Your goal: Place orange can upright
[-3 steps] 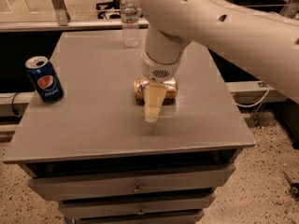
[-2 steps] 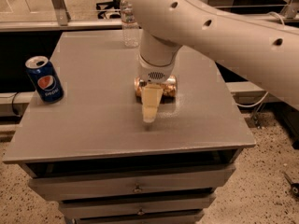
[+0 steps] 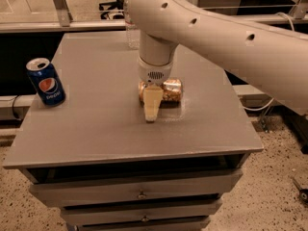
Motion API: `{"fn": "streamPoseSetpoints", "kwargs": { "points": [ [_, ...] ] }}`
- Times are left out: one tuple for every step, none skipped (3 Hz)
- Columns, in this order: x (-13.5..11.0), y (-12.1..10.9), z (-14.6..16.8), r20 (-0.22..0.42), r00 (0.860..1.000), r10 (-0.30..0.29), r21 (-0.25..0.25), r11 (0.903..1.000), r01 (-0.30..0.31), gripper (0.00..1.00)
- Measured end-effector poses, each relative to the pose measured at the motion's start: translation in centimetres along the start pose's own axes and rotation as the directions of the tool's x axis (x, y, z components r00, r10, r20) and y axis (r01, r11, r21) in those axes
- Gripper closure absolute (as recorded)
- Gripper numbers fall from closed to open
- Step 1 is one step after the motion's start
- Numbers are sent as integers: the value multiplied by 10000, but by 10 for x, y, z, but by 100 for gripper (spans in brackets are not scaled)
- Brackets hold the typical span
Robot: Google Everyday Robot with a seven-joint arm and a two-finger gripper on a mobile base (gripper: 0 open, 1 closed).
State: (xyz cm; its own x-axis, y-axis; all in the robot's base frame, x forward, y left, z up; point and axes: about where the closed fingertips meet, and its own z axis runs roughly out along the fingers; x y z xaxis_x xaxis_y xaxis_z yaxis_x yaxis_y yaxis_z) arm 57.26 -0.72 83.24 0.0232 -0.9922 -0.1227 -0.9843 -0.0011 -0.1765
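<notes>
Where orange can (image 3: pixel 171 91) lies sideways mid-counter (image 3: pixel 96 129), pincer (image 3: pixel 153 104) sits low against it; grip unclear. Blue can (image 3: pixel 45 81) upright, far left.

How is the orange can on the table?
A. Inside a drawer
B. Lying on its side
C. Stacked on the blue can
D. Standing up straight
B: the orange can lies on its side on the table, with the gripper down over it; the blue can stands apart at the left.
</notes>
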Motion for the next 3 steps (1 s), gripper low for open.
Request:
{"fn": "streamPoseSetpoints", "kwargs": {
  "points": [
    [2, -10, -1, -156, 9998, 135, -295, 9995, -140, 41],
    [2, -26, -25, 178, 9992, 346, -351, 9988, -339, 73],
    [0, -35, -52, 972, 9936, 570, -317, 9980, -541, 96]
  ]
}}
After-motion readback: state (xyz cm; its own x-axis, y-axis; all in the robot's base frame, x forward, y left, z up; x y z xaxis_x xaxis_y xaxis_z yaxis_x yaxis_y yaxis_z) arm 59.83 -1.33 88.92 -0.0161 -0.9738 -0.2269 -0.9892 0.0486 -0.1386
